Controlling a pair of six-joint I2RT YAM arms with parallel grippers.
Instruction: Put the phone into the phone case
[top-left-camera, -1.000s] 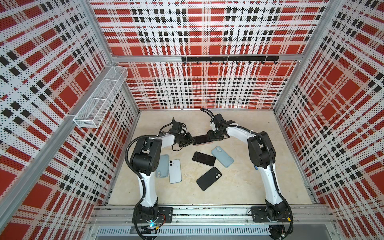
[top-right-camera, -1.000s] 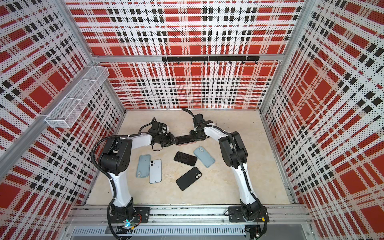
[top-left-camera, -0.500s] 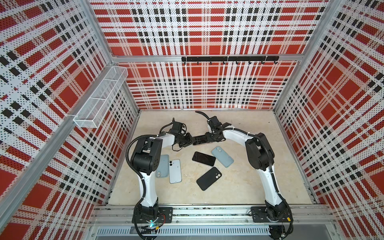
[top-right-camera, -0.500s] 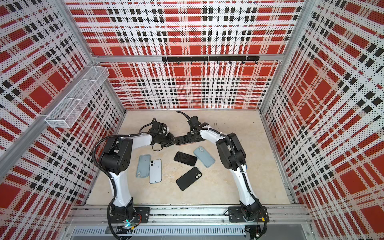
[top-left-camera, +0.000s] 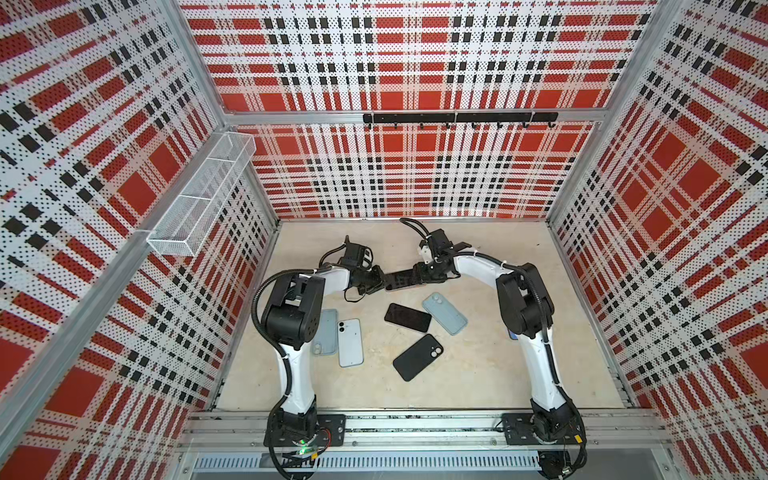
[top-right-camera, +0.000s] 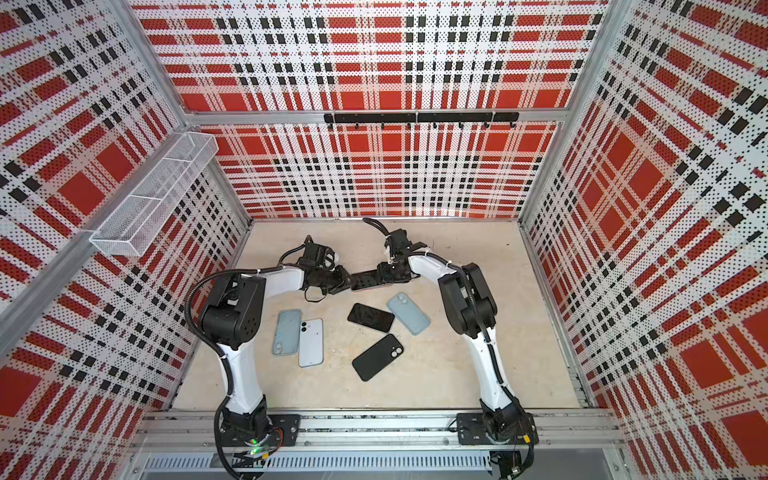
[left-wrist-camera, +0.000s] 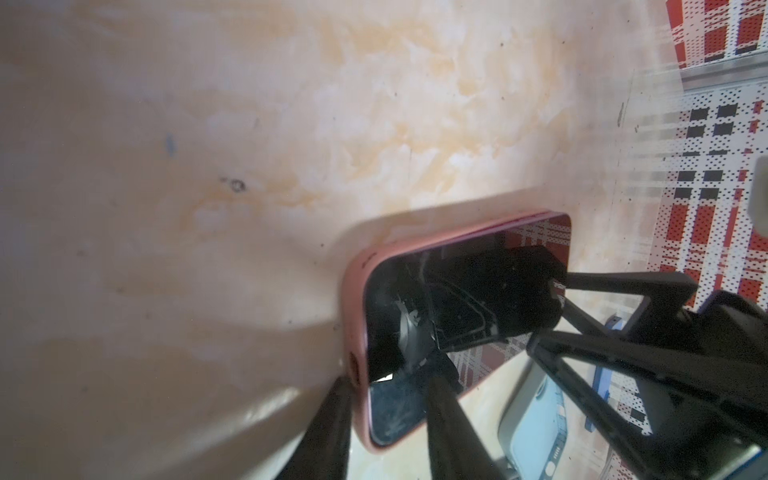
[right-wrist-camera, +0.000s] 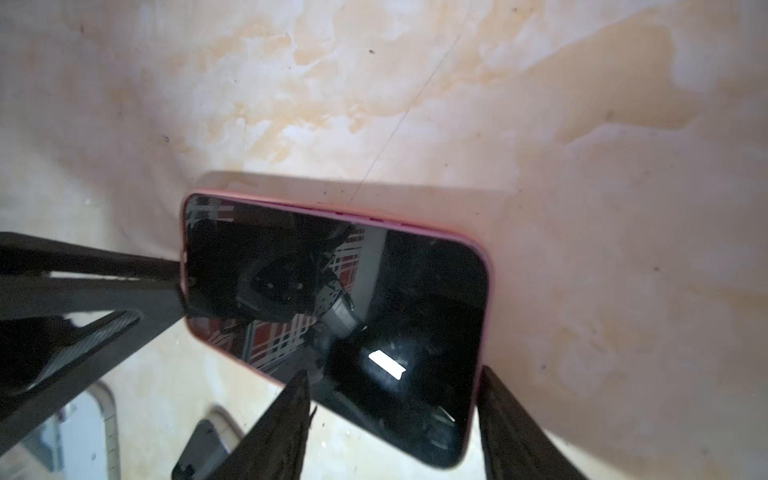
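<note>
Phone (left-wrist-camera: 436, 299): screen up inside the pink case (left-wrist-camera: 351, 299), bridging the gap between the two claws. A thin seam shows along one long edge, so that side is probably not fully seated.
Left claw (left-wrist-camera: 388, 374): narrow, pinching one short end of the cased phone through its thickness, with one finger on the glass and the other at the case's outer side.
Right claw (right-wrist-camera: 395, 374): fingers set apart astride the opposite short end. Whether they press or merely bracket it cannot be told.
Place: just beyond the dark phone (top-left-camera: 407, 318), on its back-wall side. Its shadow suggests it is raised slightly off the desk (top-left-camera: 478, 374).
Neighbours: a pale blue handset (top-left-camera: 444, 313) lies just beside the dark phone on the right arm's side. A black handset (top-left-camera: 417, 357) lies near the dark phone, toward the arm bases.
Handling: likely a light, stiff slab. The glass face is slick and breakable, while the case rim looks soft and yielding.
Where to hold: the short ends or the rubbery rim give the best purchase. Pressure belongs at the corners and the unseated edge, not mid-screen.
Risk: the phone could skate out of a pinch on the glass.
</note>
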